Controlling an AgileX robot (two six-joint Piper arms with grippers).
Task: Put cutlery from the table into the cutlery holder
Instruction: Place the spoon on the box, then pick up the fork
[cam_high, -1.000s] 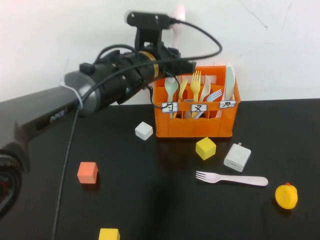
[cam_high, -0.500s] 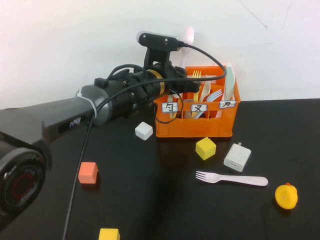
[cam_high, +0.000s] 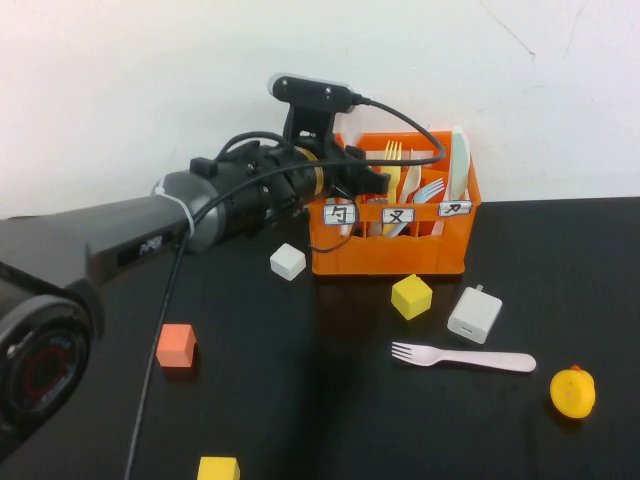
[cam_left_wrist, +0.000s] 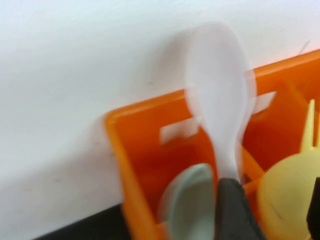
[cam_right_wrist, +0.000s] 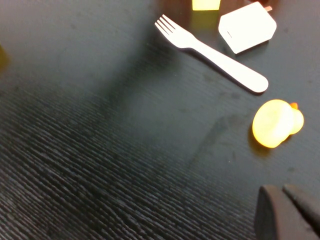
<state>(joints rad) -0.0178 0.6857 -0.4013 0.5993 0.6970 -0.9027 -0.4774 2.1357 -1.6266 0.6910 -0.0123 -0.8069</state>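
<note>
The left gripper (cam_high: 375, 180) hangs over the left end of the orange cutlery holder (cam_high: 392, 252), its jaws opening around the handle of a pale pink spoon (cam_left_wrist: 219, 107), bowl upward. The matching pink fork (cam_high: 463, 357) lies flat on the black worktop (cam_high: 300, 400). The right gripper (cam_right_wrist: 287, 212) hovers above the worktop, jaws pressed together.

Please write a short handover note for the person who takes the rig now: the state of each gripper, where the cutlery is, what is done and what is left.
Left gripper: over the orange cutlery holder's left end, opening around the pale pink spoon, bowl up, being released.
Right gripper: well above the black table near the yellow duck, holding nothing; fingers together.
Pale pink fork: flat on the table, in front of the holder, beside the white charger.
Done: spoon brought to the holder.
Left: finish releasing the spoon, then the fork.
</note>
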